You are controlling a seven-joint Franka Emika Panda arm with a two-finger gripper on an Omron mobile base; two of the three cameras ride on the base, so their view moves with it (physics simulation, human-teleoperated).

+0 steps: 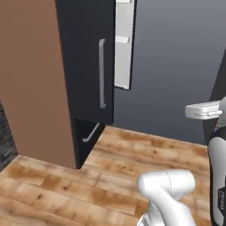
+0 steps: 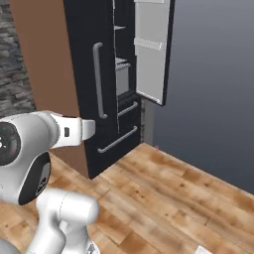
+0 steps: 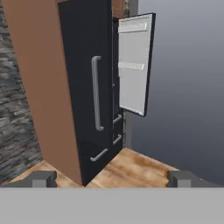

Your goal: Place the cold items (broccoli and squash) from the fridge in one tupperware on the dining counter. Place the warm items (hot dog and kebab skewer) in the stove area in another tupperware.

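Observation:
The fridge [image 3: 83, 87] is a tall black cabinet with grey bar handles; it also stands at the left in both base views [image 1: 86, 66] [image 2: 87, 64]. Its right door [image 3: 133, 65] is swung open, showing pale grey door shelves. A pale shelf [image 2: 121, 74] shows inside through the gap. My gripper [image 3: 111, 179] faces the fridge from some distance, open, with nothing between its fingertips [image 3: 41, 178]. Broccoli, squash, hot dog, kebab skewer, both tupperware trays, the dining counter and the stove area are out of view.
A brown cabinet panel [image 3: 39, 87] adjoins the fridge on its left, with a grey stone wall [image 3: 13, 122] beyond. A plain blue-grey wall [image 3: 188, 87] runs to the right. Wooden floor [image 2: 173, 193] lies open in front of the fridge.

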